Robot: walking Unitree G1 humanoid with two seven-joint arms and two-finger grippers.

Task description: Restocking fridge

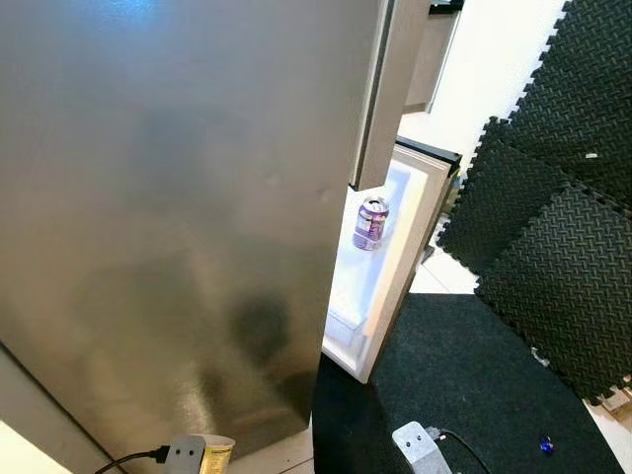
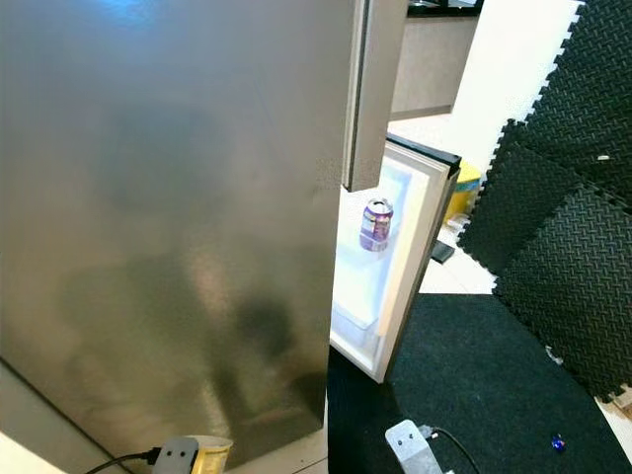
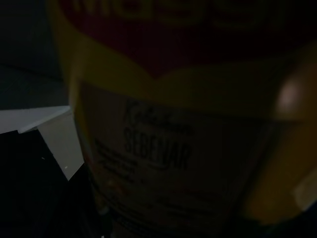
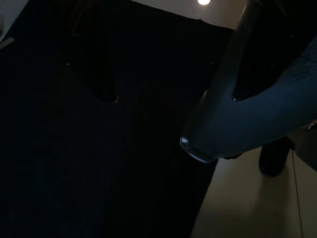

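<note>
A large stainless-steel fridge side panel is seen across most of the head views, with the closed upper door, seen edge-on, running down its front edge. Beyond that edge a lower door point(image 1: 400, 267) is swung open, and a purple drink can point(image 1: 371, 223) is seen standing upright on its white inner shelf, near the upper end of that door.

At the bottom edge of the head views the left arm's wrist unit point(image 1: 184, 453) is visible, with a yellow container point(image 1: 216, 454) directly beside it. In the left wrist view the same yellow container point(image 3: 188, 129), bearing a red band and dark printed text, is shown very close to the camera; it appears to be held by the left tool, but the fingers are not visible and the opening cannot be told.

The right arm's wrist unit point(image 1: 419, 446) is seen low over a black floor mat point(image 1: 474, 375). The right wrist view is dark; two black fingers point(image 4: 101, 74) are made out spread apart, with nothing between them.

Black foam tiles point(image 1: 553, 217) are leaned against the wall to the right.
</note>
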